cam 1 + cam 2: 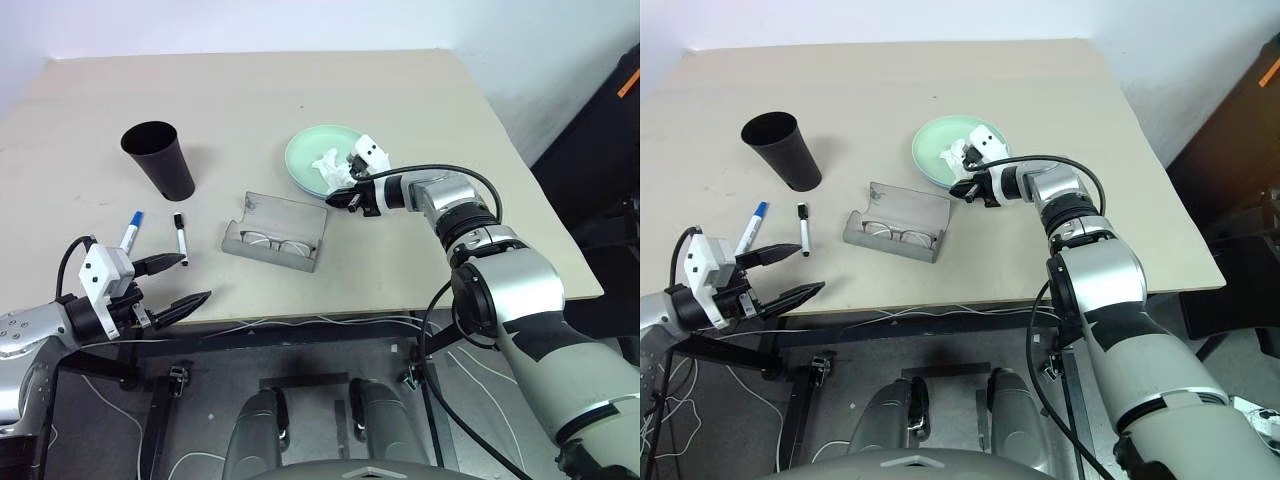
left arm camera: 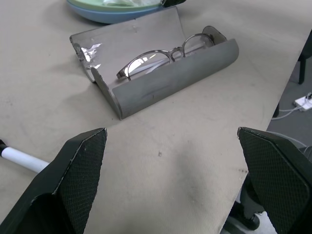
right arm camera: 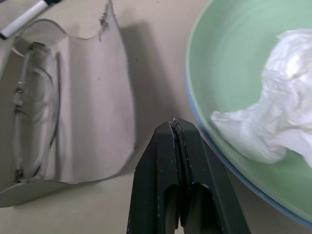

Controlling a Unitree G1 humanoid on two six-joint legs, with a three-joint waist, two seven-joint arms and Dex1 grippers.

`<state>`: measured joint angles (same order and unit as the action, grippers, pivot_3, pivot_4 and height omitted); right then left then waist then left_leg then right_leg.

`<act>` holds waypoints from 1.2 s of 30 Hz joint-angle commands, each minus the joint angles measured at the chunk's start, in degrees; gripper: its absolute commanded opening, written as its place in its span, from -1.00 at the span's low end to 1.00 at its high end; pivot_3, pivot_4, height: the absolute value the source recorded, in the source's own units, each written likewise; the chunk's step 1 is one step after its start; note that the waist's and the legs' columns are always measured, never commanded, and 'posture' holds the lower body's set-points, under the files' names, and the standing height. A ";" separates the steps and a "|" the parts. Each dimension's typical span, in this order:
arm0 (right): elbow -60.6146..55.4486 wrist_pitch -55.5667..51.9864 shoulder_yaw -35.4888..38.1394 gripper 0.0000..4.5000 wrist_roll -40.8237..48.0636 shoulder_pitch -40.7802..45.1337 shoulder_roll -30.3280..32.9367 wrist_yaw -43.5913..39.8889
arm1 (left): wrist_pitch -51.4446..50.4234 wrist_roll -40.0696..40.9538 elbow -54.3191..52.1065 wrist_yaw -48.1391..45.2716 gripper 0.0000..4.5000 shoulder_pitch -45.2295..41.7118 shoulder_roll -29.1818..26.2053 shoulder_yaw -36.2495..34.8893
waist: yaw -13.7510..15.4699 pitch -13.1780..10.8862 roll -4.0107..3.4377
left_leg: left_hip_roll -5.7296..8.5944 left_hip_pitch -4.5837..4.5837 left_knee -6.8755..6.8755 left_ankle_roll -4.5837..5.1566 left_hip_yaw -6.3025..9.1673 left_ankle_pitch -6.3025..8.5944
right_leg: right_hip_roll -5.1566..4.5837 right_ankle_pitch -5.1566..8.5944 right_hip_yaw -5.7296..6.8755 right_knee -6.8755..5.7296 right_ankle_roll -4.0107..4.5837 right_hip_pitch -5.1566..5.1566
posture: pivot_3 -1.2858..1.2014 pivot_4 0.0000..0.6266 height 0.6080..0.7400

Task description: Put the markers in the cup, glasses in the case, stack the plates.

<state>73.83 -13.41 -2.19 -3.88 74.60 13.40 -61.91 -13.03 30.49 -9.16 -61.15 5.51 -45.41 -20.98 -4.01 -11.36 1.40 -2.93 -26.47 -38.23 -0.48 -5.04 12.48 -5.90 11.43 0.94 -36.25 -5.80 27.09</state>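
The glasses [image 1: 276,242] already lie inside the open case [image 1: 275,232], near the front edge of the surface at its middle, and the mint plate [image 1: 305,160] sits on the blue plate [image 3: 204,131], so the markers look like the work left. Both markers rest toward the front-left corner: the blue-capped marker [image 1: 131,231] and the black-capped marker [image 1: 180,238], side by side but apart, each with its long axis running roughly from the front edge toward the back. They lie just beyond the left gripper [image 1: 172,283], whose fingers are spread wide and empty at the front edge, pointing across toward the case; this arm is clearly the nearer one. The cup [image 1: 160,159] stands upright behind the markers, toward the back-left, with open surface between. The right gripper [image 1: 340,196] hangs between the case's raised lid and the plates' near rim, its fingers pressed together on nothing, well away from the markers. A crumpled tissue [image 1: 331,167] lies in the top plate. Nothing stands between the left fingers and the markers, though the black-capped one lies close to the case's left end.
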 commanded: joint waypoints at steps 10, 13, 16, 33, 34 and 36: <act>-3.33 -0.64 -1.70 -0.98 0.31 0.14 -2.00 -3.33 | 0.44 -0.25 -0.54 -0.16 1.00 -1.54 -0.57 -0.24 | -0.04 0.00 0.00 | 0.00 0.00 0.00 -0.02 0.00 -0.01 | 0.00 -0.01 0.00 0.00 0.00 0.00 | 0.03 -0.52 0.26; -4.58 -1.33 -2.00 -0.98 0.61 -0.01 -2.19 -5.14 | 0.40 -0.32 -0.59 -0.14 1.00 -1.52 -0.55 -0.25 | -0.06 0.00 0.00 | -0.02 0.01 0.00 -0.02 0.01 -0.01 | 0.02 -0.01 0.00 0.00 0.00 0.00 | 0.03 -0.52 0.26; -7.20 -2.47 -2.64 -0.98 0.94 -0.61 -2.68 -8.12 | 0.40 -0.49 -0.33 -0.12 1.00 -1.64 -0.47 -0.07 | -0.02 0.00 0.00 | -0.03 0.01 0.00 -0.04 0.01 -0.02 | 0.03 -0.01 0.00 -0.01 0.01 0.00 | 0.03 -0.52 0.26; -51.06 -19.91 -12.19 -0.98 5.01 -22.05 -2.78 -10.22 | -0.28 0.14 -0.03 1.96 1.00 -2.71 1.69 -0.57 | 0.19 0.02 0.03 | -0.04 0.02 -0.01 -0.09 0.06 -0.03 | 0.02 -0.03 0.01 -0.03 0.05 -0.01 | 0.03 -0.52 0.26; -52.17 -19.45 -12.22 -0.98 5.14 -22.84 -2.61 -9.36 | -0.37 0.34 -0.08 2.52 1.00 -3.09 2.16 -0.63 | 0.19 0.02 0.03 | -0.04 0.02 -0.01 -0.09 0.06 -0.03 | 0.02 -0.04 0.01 -0.03 0.06 -0.01 | 0.03 -0.52 0.26; -54.10 -19.30 -9.05 -0.98 7.66 -23.71 -3.02 -6.63 | -0.87 1.72 -0.23 4.74 1.00 -4.57 4.09 -1.41 | 0.23 0.03 0.04 | -0.04 0.04 -0.01 -0.11 0.06 -0.04 | 0.02 -0.06 0.01 -0.02 0.09 -0.02 | 0.03 -0.52 0.26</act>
<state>22.92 -32.93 -13.80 1.28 50.79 10.43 -70.32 -13.73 30.31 -8.52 -57.99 2.02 -41.95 -21.00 -3.78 -11.33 1.44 -2.96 -26.43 -38.24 -0.61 -4.97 12.42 -5.87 11.36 0.96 -36.27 -5.69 27.07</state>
